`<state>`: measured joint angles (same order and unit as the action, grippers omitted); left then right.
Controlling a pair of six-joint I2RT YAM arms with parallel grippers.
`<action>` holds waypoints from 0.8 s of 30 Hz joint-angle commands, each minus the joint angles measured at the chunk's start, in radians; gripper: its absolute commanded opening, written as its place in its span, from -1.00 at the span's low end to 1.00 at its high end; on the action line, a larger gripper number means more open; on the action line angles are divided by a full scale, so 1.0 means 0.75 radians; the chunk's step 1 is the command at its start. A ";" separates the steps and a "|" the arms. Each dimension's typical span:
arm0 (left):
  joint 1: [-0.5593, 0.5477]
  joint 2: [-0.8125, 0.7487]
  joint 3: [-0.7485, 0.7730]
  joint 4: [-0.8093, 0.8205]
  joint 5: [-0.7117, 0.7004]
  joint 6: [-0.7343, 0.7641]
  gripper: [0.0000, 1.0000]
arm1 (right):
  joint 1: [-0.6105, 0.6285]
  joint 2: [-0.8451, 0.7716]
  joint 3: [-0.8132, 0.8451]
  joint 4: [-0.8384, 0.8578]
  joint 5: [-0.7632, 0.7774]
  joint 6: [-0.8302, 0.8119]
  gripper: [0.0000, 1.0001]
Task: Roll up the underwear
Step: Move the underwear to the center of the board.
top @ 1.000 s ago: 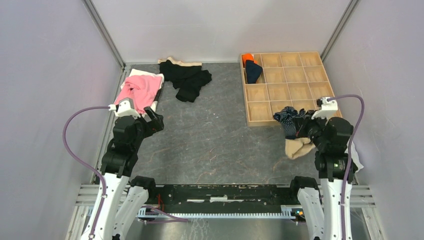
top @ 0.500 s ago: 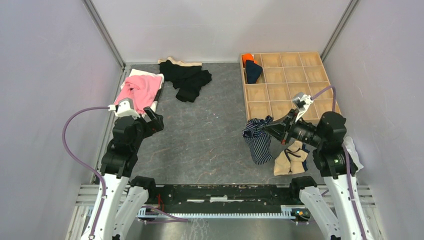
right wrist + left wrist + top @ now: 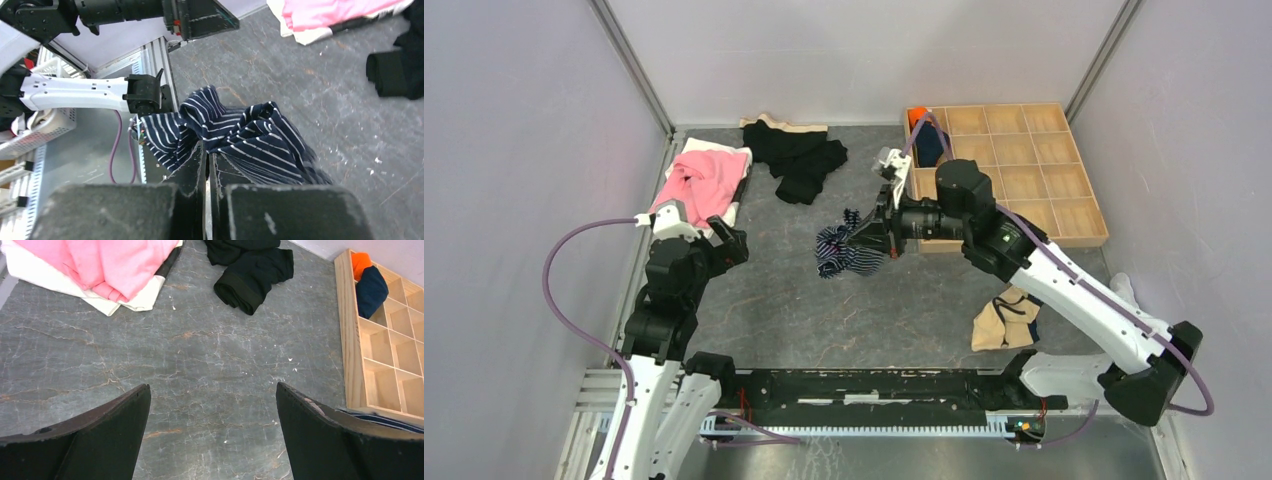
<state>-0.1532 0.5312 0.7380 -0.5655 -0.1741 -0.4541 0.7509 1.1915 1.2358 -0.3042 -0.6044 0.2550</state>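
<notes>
The navy underwear [image 3: 846, 251] with thin pale stripes hangs bunched from my right gripper [image 3: 867, 238] over the middle of the table. In the right wrist view the right gripper [image 3: 207, 150] has its jaws pressed together on a fold of the striped underwear [image 3: 250, 135], which spills forward past the fingertips. I cannot tell whether its lower edge touches the table. My left gripper [image 3: 730, 243] stands open at the left, well apart from the cloth. In the left wrist view the left gripper [image 3: 212, 390] has only bare table between its fingers [image 3: 100, 435].
A pink garment [image 3: 704, 180] on white cloth lies at the far left, with black garments [image 3: 799, 155] beside it. A wooden compartment tray [image 3: 1024, 180] at the far right holds orange and navy rolls [image 3: 927, 135]. A tan garment [image 3: 1004, 318] lies near the right arm's base.
My right arm has swung from the right side to the table's middle, carrying the striped underwear. The tan garment stayed behind on the right. The left arm has hardly moved.
</notes>
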 commanded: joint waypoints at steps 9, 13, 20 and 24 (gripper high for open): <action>-0.002 0.009 -0.001 0.059 0.011 -0.026 1.00 | 0.211 -0.327 -0.952 0.099 0.484 0.042 0.38; -0.004 0.039 0.010 0.039 0.080 -0.054 1.00 | 0.212 -0.466 -1.046 0.008 0.695 0.093 0.66; -0.007 0.061 -0.079 0.025 0.296 -0.227 0.99 | 0.211 -0.478 -0.912 0.036 0.721 0.044 0.71; -0.015 0.022 -0.130 -0.013 0.237 -0.324 0.86 | 0.214 -0.308 -0.825 0.184 0.560 0.025 0.62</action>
<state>-0.1585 0.5705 0.6640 -0.5739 -0.0154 -0.5785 0.9062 0.8616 0.5438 -0.3012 -0.1040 0.2909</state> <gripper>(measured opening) 0.961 0.833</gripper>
